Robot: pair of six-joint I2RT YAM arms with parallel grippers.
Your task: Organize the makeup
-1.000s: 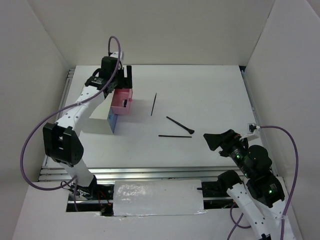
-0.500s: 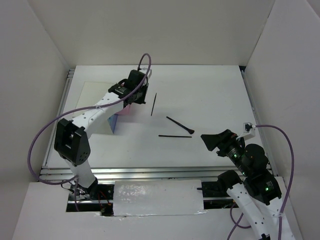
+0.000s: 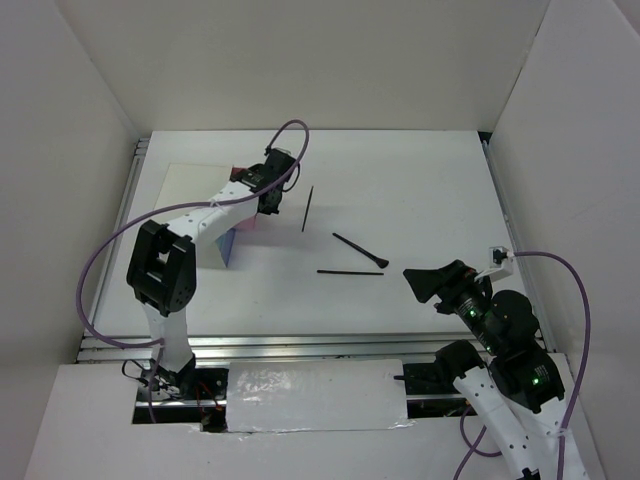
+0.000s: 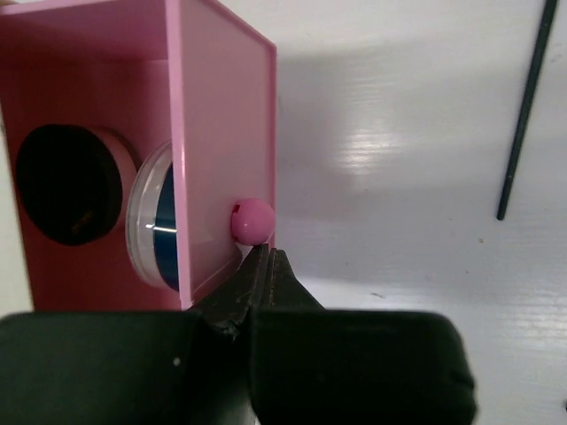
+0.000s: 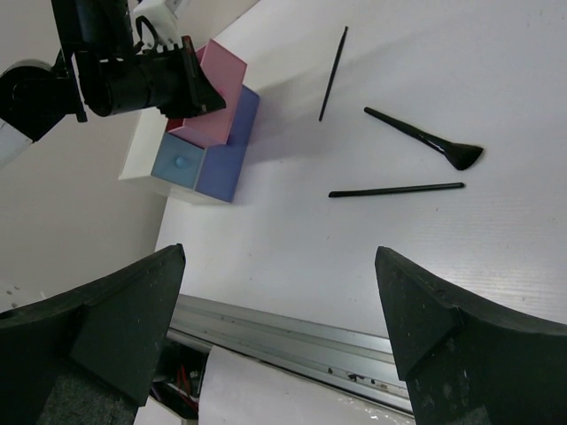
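The white surface (image 3: 420, 190) carries everything. A white plastic drawer box (image 3: 190, 238) sits near its left edge. A pink plastic drawer (image 4: 221, 115) sticks out of the box toward the middle of the surface, above a blue plastic drawer (image 5: 213, 155).

The left arm reaches across the box. Its left gripper (image 4: 267, 266) is closed with nothing between the jaws, and its tips sit just beside the drawer's round pink knob (image 4: 252, 220). I cannot tell whether they touch it. The right gripper (image 5: 280, 257) hovers near the right part of the near edge, spread wide and empty, well apart from all the makeup.

Three makeup pieces lie loose around the middle of the surface:
- The flat-headed black brush (image 3: 360, 250) lies at a slant, with its head toward the right edge.
- The thin black stick (image 3: 350, 272) lies just beside the brush on the near side, parallel to the near edge.
- The thin black pencil (image 3: 307, 208) lies closer to the pink drawer and points roughly toward the far edge.

Two more pieces stand on edge inside the pink drawer. The round black compact (image 4: 66, 184) is deeper in. The blue-topped compact with a clear rim (image 4: 164, 226) is next to it and leans against the front wall of the drawer.
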